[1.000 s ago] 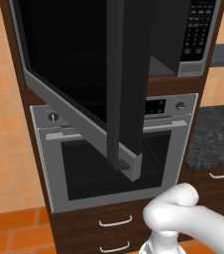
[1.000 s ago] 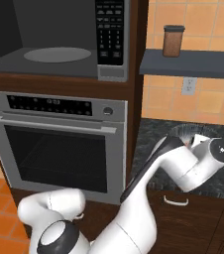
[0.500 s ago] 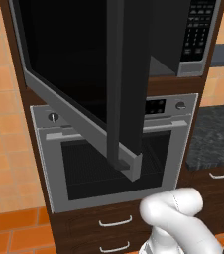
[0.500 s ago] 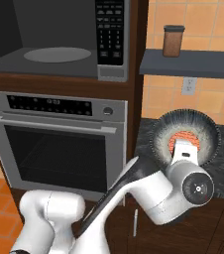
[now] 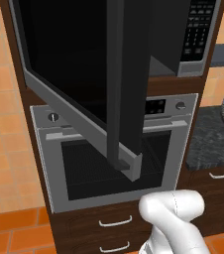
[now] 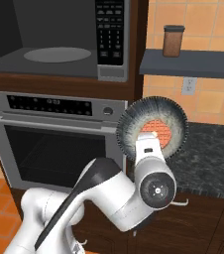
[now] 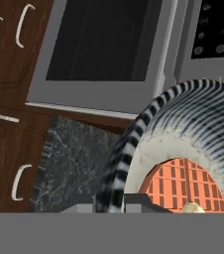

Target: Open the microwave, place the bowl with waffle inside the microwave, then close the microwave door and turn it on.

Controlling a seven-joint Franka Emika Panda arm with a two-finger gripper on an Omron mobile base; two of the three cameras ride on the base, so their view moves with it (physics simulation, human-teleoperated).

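I judged the bowl with waffle needed levelling before going up into the microwave, whose microwave door stood swung wide. My end effector was narrowed onto the bowl's rim, holding it tipped on edge above the dark worktop, right of the oven.

No readable text anywhere. Black microwave keypad with small pale buttons: marks too small. Silver oven's dark control strip: marks illegible.
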